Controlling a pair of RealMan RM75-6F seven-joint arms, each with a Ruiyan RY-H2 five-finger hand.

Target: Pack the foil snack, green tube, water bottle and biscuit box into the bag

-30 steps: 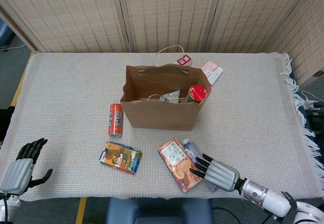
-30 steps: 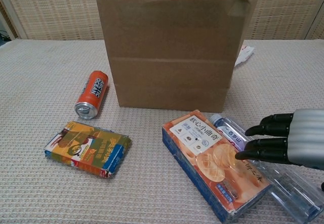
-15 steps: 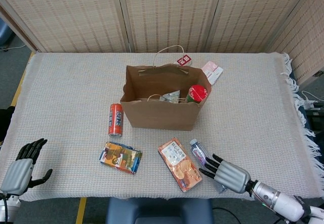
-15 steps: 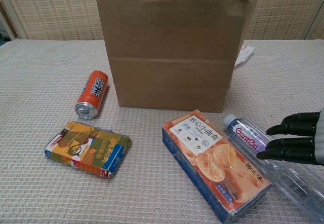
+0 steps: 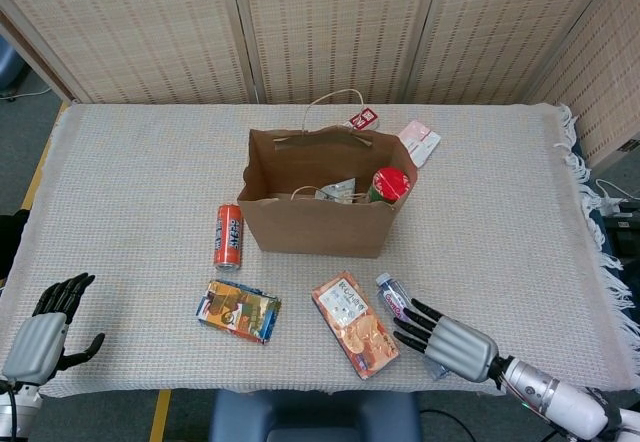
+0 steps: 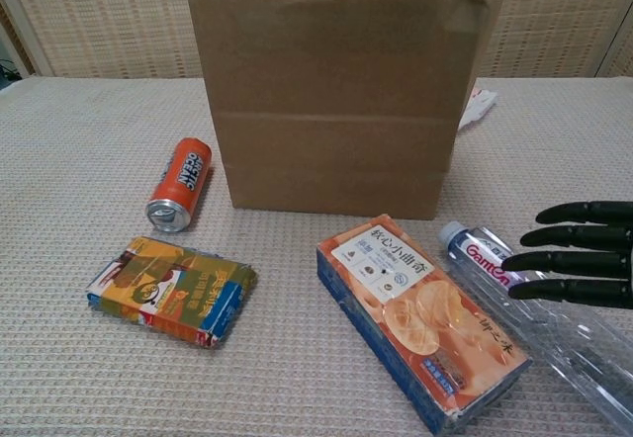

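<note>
The brown paper bag (image 5: 315, 224) stands open mid-table. Inside it I see the green tube's red lid (image 5: 390, 183) and the foil snack (image 5: 338, 190). The orange biscuit box (image 5: 354, 324) lies flat in front of the bag, also in the chest view (image 6: 415, 313). Right of it lies the clear water bottle (image 5: 393, 295), cap toward the bag (image 6: 483, 256). My right hand (image 5: 450, 340) hovers over the bottle's lower half with fingers (image 6: 574, 264) straight and spread, holding nothing. At the near left table edge, my left hand (image 5: 40, 330) is empty and open.
An orange can (image 5: 229, 235) lies left of the bag, and a colourful flat packet (image 5: 238, 310) sits near the front edge. Two small sachets (image 5: 418, 142) lie behind the bag. The woven tablecloth (image 5: 500, 202) has a fringed right edge.
My right hand pulled back to the right off the biscuit box. The bottle shifted right, away from the box, and the fingers have spread and lifted slightly. The left hand is still.
</note>
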